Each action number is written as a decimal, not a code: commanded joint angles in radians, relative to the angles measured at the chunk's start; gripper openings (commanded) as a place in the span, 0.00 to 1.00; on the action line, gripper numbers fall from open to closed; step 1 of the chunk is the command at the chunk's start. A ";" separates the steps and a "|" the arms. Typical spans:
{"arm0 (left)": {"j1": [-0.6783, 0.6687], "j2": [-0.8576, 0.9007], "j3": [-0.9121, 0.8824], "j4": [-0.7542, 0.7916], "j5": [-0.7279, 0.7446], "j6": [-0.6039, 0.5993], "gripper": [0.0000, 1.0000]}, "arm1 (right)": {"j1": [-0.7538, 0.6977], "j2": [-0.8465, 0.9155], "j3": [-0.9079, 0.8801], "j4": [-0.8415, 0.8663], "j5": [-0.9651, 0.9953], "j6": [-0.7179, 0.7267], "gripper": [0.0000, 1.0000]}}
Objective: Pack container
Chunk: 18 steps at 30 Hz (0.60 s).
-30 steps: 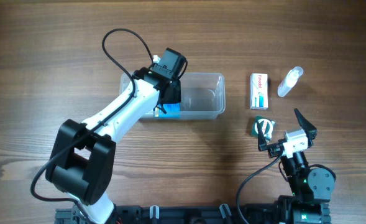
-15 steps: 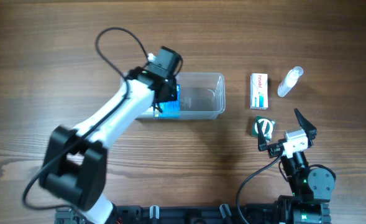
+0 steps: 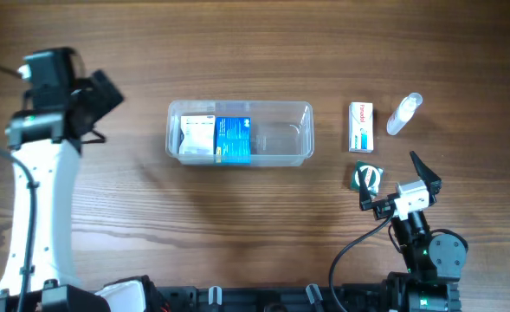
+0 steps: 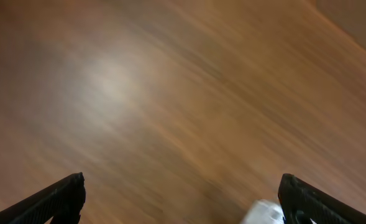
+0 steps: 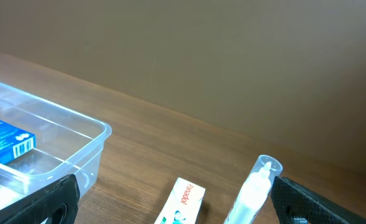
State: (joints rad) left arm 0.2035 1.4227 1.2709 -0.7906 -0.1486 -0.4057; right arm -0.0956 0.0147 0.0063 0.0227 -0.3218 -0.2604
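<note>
Brown bench (image 3: 255, 52) of streaked, matte wood grain. At its middle, the container (image 3: 300, 130): clear glossy plastic, rectangular, rounded at the corners, rimmed, long side running left to right. Inside, in the left half, two cardboard boxes side by side and touching: one white box (image 3: 197, 136) at the left end, one blue box (image 3: 233, 139) to its right. Right of the container and apart from it, one flat white carton (image 3: 361, 126) with green print. Farther right, one slim clear bottle (image 3: 403, 113), lying aslant. Nearer, just beside the right claw (image 3: 388, 180), one small square green item (image 3: 364, 177), too small to make out. Two black claws in all. Left claw (image 4: 183, 198) well left of the container, over bare wood, fingers spread wide and gripping nothing. Right claw likewise spread wide, at the near right of the bench.
</note>
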 commanded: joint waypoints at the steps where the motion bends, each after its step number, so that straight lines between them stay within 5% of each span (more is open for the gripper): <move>1: 0.068 -0.009 0.001 -0.020 0.006 0.005 1.00 | -0.004 -0.003 -0.001 0.006 -0.017 -0.010 1.00; 18: 0.085 -0.009 0.001 -0.020 0.006 0.005 1.00 | -0.004 -0.003 -0.001 0.006 -0.017 -0.010 1.00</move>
State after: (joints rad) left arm 0.2836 1.4227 1.2709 -0.8116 -0.1482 -0.4057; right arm -0.0956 0.0147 0.0063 0.0227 -0.3218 -0.2604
